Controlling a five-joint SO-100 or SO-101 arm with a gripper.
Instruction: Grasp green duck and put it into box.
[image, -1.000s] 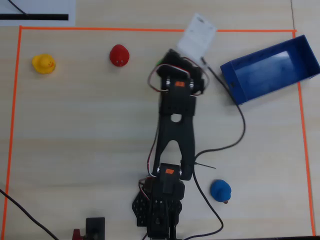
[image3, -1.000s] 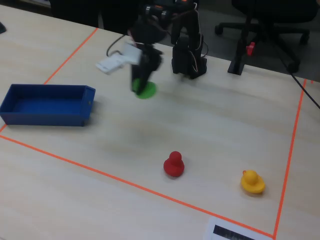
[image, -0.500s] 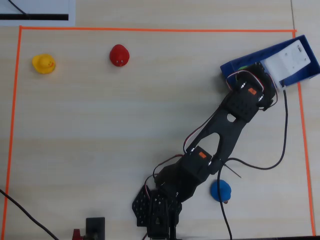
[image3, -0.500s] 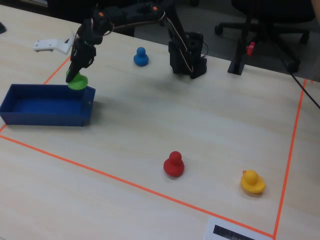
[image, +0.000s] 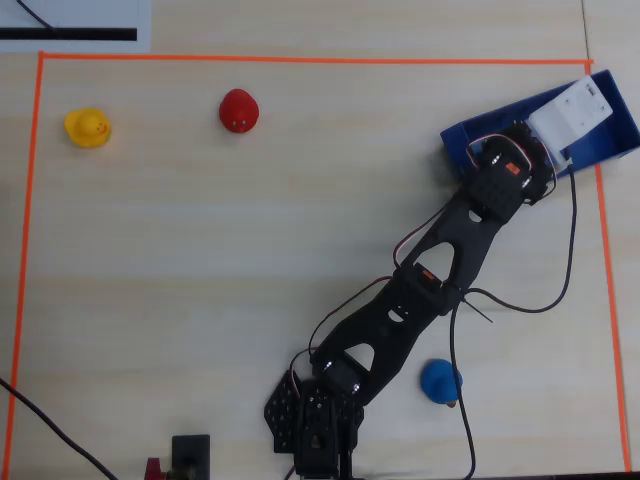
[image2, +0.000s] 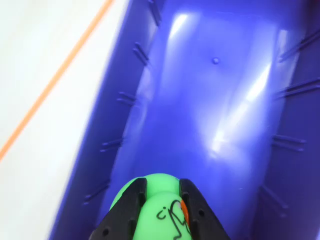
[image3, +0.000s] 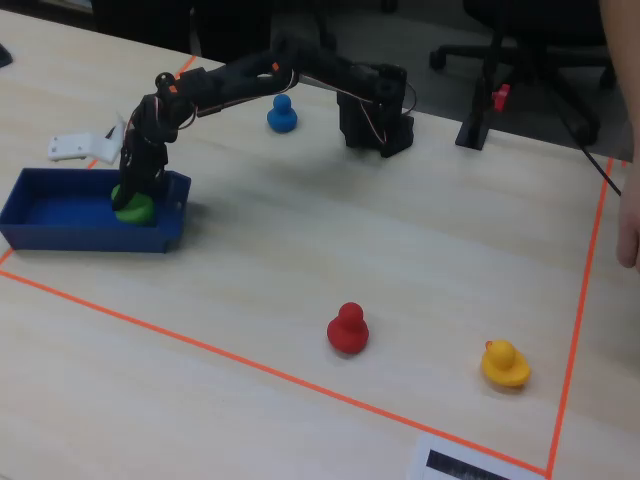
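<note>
Gripper: gripper (image2: 161, 187) has its two black fingers (image2: 131, 207) pinching the green duck (image2: 159, 210) from both sides, as we see in the wrist view.
Duck: green duck sits low inside the box (image3: 60, 235), near its right end in the fixed view (image3: 133, 207); we cannot tell whether it touches the floor.
Box: box floor (image2: 215, 115) ahead of the duck lies bare, with ribbed walls close on either side; we see plenty of room along its length.
Edges: orange tape line (image2: 60, 75) runs just outside the box's left wall in the wrist view; in the overhead view the box (image: 468, 135) straddles the tape near the top-right corner.
Others: red duck (image: 238, 110), yellow duck (image: 87, 127) and blue duck (image: 440, 381) stand well apart from the box.
</note>
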